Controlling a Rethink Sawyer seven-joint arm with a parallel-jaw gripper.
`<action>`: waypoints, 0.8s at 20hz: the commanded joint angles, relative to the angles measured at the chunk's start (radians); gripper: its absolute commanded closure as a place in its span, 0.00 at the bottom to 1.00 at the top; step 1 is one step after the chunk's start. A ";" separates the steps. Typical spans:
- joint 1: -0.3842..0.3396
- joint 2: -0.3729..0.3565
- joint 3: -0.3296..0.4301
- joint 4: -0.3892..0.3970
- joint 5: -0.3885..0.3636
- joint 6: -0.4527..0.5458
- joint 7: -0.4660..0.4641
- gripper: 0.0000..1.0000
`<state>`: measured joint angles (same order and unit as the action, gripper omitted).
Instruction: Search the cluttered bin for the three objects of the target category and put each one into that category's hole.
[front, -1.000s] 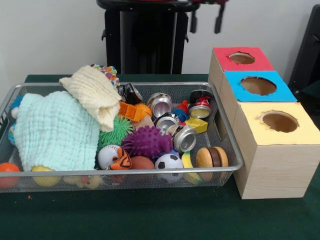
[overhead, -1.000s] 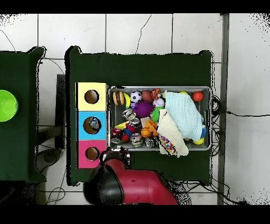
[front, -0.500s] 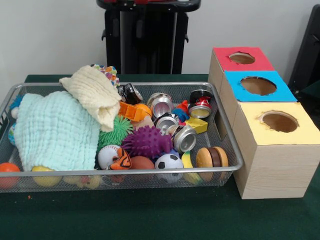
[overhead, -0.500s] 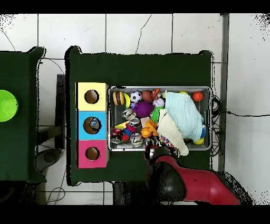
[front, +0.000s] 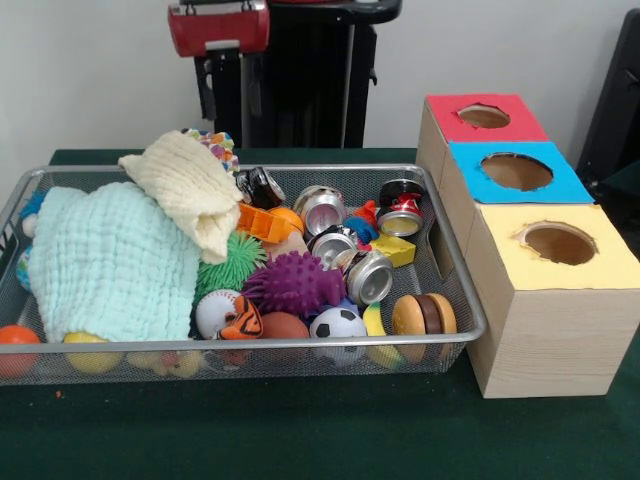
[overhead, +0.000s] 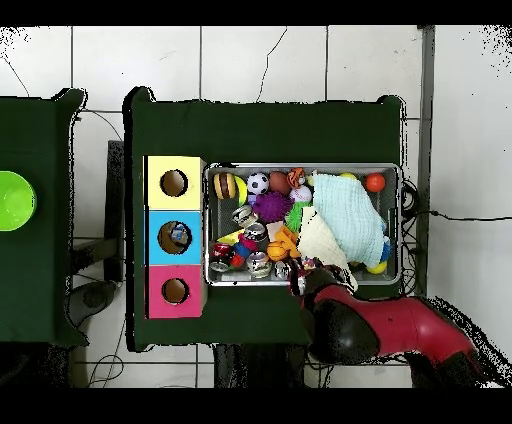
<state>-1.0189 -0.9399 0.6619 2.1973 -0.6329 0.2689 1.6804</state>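
Observation:
The wire-mesh bin (front: 470, 300) is packed with toys, cans and cloths; in the overhead view it (overhead: 300, 167) lies right of the boxes. No see-through bottle shows in the bin; any there are hidden. The blue-surround hole (front: 516, 171) tops the middle wooden box. From overhead something pale shows inside the blue hole (overhead: 173, 238). My gripper (front: 226, 100) hangs under a red wrist behind the bin's far rim, above the cream cloth (front: 190, 190). From overhead my gripper (overhead: 303, 278) is at the bin's rim nearest the base, touching nothing that I can see.
A mint cloth (front: 110, 260) covers the bin's left part. Silver cans (front: 368, 277), a purple spiky ball (front: 293, 283) and a soccer ball (front: 337, 324) fill the right part. The red hole (front: 484, 116) and yellow hole (front: 558, 243) flank the blue one. A green bowl (overhead: 12, 200) sits on another table.
The arm has swung from the boxes' side across to the cloth side of the bin. In the front view the gripper left the upper right, then reappeared upper left. The bin's contents are unmoved.

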 joint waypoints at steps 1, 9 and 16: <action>-0.103 0.173 0.261 -0.221 -0.167 0.175 -0.470 0.00; -0.183 0.250 0.341 -0.346 -0.225 0.289 -0.676 0.00; -0.157 0.311 0.290 -0.349 -0.285 0.252 -0.649 0.00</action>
<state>-1.1957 -0.7106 0.9213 1.9548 -0.8180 0.4148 1.3141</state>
